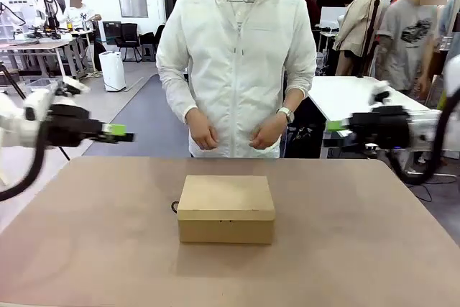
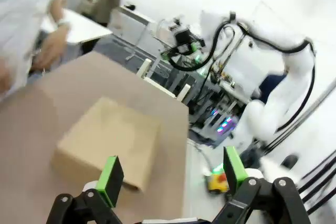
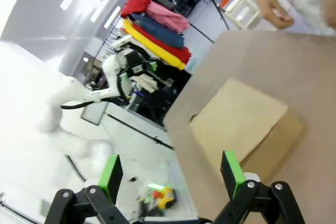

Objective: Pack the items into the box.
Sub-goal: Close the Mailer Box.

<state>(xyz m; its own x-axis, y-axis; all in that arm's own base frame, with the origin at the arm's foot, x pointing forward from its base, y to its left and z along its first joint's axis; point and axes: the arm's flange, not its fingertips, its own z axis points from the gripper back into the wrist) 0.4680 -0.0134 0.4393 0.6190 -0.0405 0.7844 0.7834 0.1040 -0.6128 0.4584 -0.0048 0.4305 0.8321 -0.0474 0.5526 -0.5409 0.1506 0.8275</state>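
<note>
The brown cardboard box [image 1: 226, 208] sits in the middle of the table with its lid flap down; it also shows as box [image 2: 107, 140] and box [image 3: 239, 124]. The items are hidden. A small dark loop [image 1: 174, 206] peeks out at the box's left side. My left gripper [image 1: 122, 133] hangs open in the air above the table's far left edge, well away from the box. My right gripper [image 1: 336, 127] hangs open beyond the far right edge. Both own grippers, the left gripper [image 2: 172, 174] and the right gripper [image 3: 171, 173], have nothing between their green pads.
A person in a white jacket stands at the far side, hands [image 1: 203, 136] held at the waist, off the table [image 1: 86, 249]. The tabletop around the box is bare. The other arm [image 2: 252, 72] shows past the table's edge.
</note>
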